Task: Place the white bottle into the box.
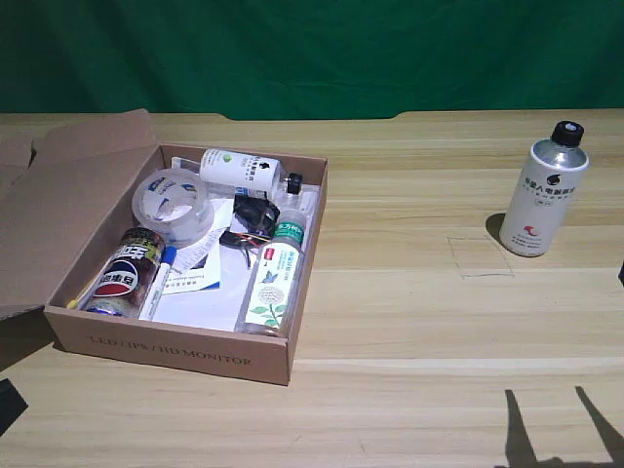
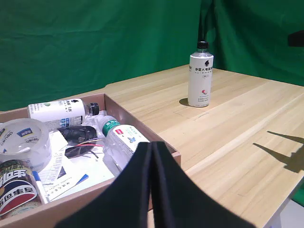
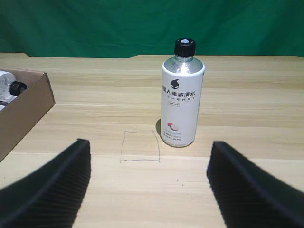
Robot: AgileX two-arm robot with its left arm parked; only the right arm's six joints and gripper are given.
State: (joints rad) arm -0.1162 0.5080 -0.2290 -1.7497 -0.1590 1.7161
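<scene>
Approach step: white bottle [image 3: 182,97] is seen upright on the table [image 1: 409,322], well apart from the box [image 1: 185,348]. Right gripper [image 3: 148,183] is spread wide, nothing held. Next, closing around the bottle body is needed.

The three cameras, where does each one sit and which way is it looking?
Exterior view: above the table, looking down at the box and the white bottle; bits of the grippers show at the edges.
Left wrist view: beside the box, facing the bottle; the parked gripper shows.
Right wrist view: low, facing the bottle; the open right gripper shows.
All three share the bottle.
</scene>
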